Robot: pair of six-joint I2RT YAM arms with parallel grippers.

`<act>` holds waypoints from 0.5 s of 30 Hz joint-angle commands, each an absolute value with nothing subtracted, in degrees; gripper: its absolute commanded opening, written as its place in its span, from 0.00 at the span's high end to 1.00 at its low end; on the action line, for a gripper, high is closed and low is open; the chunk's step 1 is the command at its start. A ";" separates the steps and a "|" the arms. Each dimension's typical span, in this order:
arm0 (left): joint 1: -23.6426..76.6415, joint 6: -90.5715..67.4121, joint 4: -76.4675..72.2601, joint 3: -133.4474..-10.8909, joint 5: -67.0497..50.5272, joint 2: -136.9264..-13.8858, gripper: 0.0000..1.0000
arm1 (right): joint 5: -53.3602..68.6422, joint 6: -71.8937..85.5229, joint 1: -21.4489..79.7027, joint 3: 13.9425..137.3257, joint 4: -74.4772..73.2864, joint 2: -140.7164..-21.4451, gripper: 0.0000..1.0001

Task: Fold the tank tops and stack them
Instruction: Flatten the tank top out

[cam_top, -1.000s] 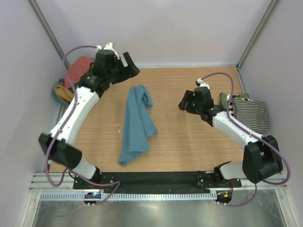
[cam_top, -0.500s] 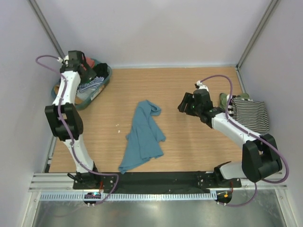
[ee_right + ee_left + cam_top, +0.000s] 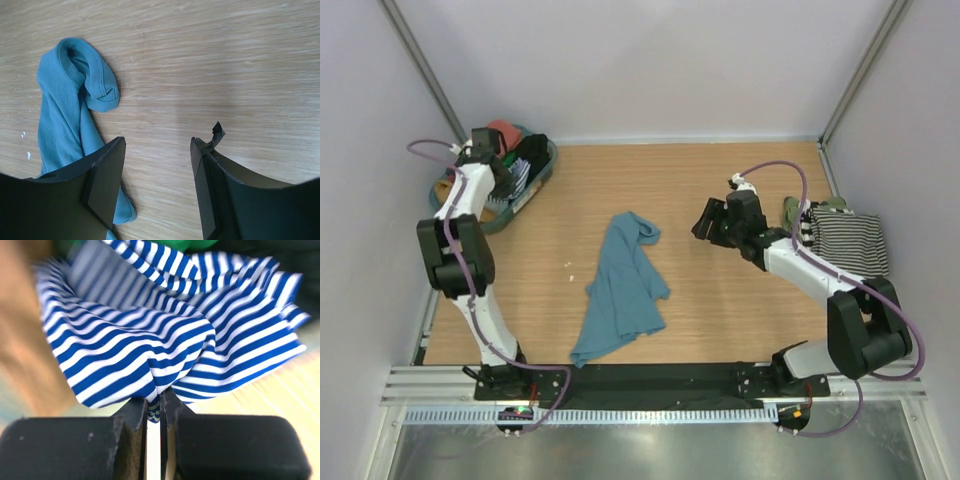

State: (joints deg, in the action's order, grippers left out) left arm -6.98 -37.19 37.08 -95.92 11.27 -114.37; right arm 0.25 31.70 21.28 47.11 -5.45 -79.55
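A crumpled teal blue tank top (image 3: 620,285) lies in the middle of the table, and its upper end shows in the right wrist view (image 3: 65,105). My left gripper (image 3: 506,178) reaches into the basket at the back left. There it is shut on a fold of a blue-and-white striped tank top (image 3: 150,340), pinched between the fingertips of the left gripper (image 3: 155,407). My right gripper (image 3: 706,222) hovers open just right of the teal top; nothing lies between the fingers of the right gripper (image 3: 157,145). A black-and-white striped tank top (image 3: 850,245) lies at the right edge on an olive green one (image 3: 790,210).
The round teal basket (image 3: 492,218) stands in the back left corner, with coral cloth (image 3: 504,130) and mustard cloth (image 3: 442,188) in it. Grey walls enclose the table on three sides. Small white crumbs (image 3: 568,266) lie left of the teal top.
My left arm swung from over the table to the basket, and its gripper has closed on the blue-striped cloth. The teal top settled wider on the table. The right arm barely moved.
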 commanded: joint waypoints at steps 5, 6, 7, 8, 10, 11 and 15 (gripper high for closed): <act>-4.22 -35.59 31.82 -93.69 13.63 -91.42 1.00 | 6.94 31.03 23.90 48.60 -0.35 -86.48 0.39; -3.61 -35.68 31.82 -93.26 12.75 -88.01 1.00 | 7.20 30.59 24.43 49.21 -0.35 -87.09 0.39; -2.91 -35.51 31.90 -93.08 12.57 -86.59 1.00 | 7.21 30.41 25.22 49.48 -0.35 -88.06 0.39; -1.25 -35.33 31.99 -92.82 13.53 -83.44 1.00 | 7.12 30.24 25.75 49.83 -0.35 -88.33 0.39; -0.53 -34.89 32.86 -92.90 16.51 -80.87 1.00 | 6.77 29.80 26.45 50.01 -0.35 -88.68 0.39; -0.53 -34.98 32.96 -92.90 17.39 -79.82 1.00 | 6.59 29.71 26.72 50.10 -0.26 -88.77 0.39; -0.53 -34.28 33.57 -94.74 23.72 -78.66 1.00 | 7.91 29.09 28.03 50.10 1.39 -89.30 0.39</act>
